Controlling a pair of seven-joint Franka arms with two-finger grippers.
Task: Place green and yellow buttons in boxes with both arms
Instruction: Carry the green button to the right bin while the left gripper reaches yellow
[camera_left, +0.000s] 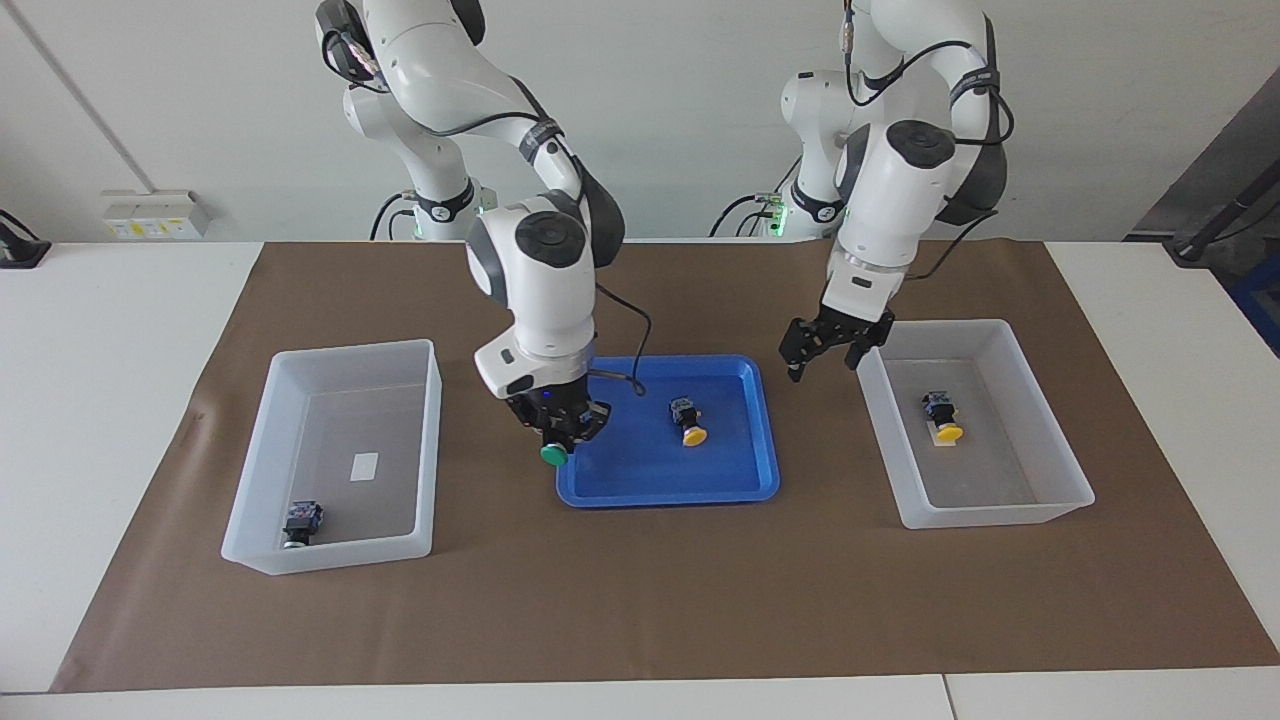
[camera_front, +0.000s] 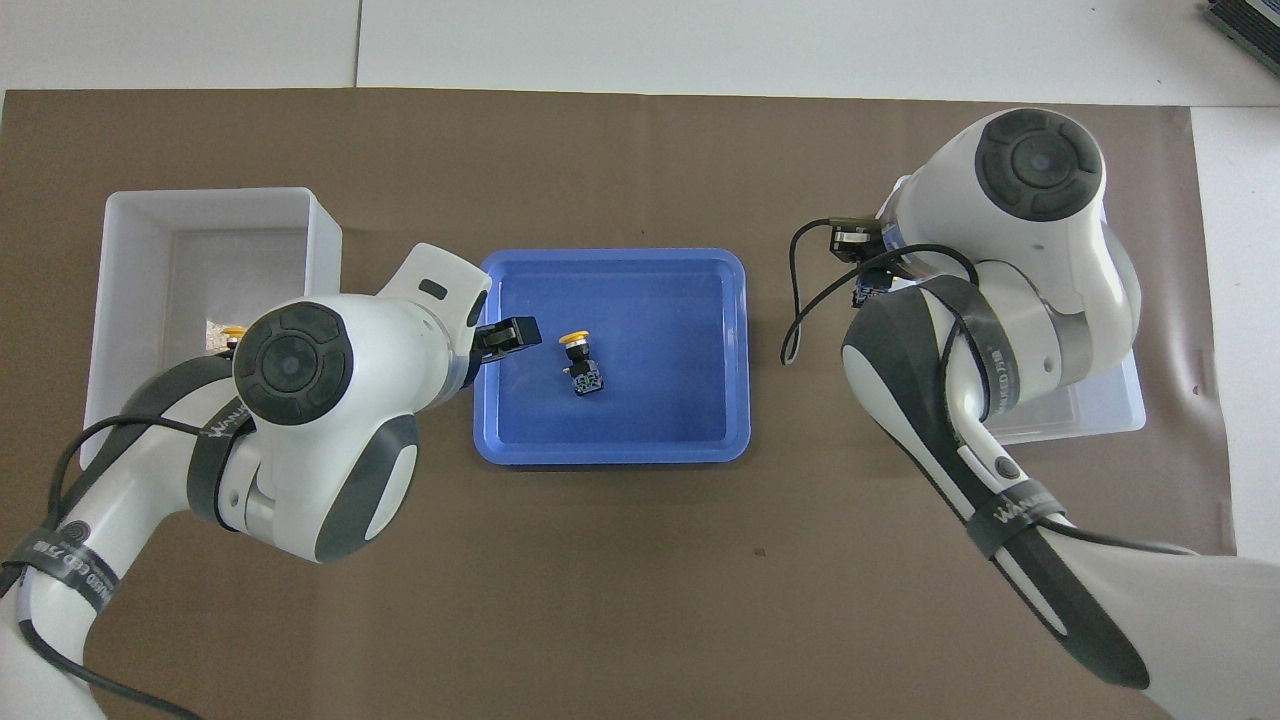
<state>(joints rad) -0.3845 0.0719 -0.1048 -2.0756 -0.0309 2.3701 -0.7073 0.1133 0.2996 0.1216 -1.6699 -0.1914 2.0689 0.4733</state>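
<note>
Facing view shows the right pincer (camera_left: 556, 432) clenched on a green button (camera_left: 553, 455), raised over the mat between the blue tray and the box at the right arm's end of the tabletop (camera_left: 90, 400). The green cap points down and toward the camera, so the long axis of this button is tilted, not fully upright.

The likely step in hand is to carry it to the box (camera_left: 335, 455) at the right arm's end. This box already holds one button (camera_left: 302, 523) with a dark body in the corner farther from the robots; its cap colour cannot be read. To do the step well, the pincer should clear the tall sloping wall, come over the bare middle of the floor, lower, and only then release.

The left pincer (camera_left: 830, 350) hangs with its fingers apart, holding nothing, between the tray and the other box (camera_left: 1040, 505). In that box a yellow button (camera_left: 942, 416) lies on its side.

One more yellow button (camera_left: 688, 420) lies on its side in the tray, cap pointing away from the robots, long axis about along that direction.
</note>
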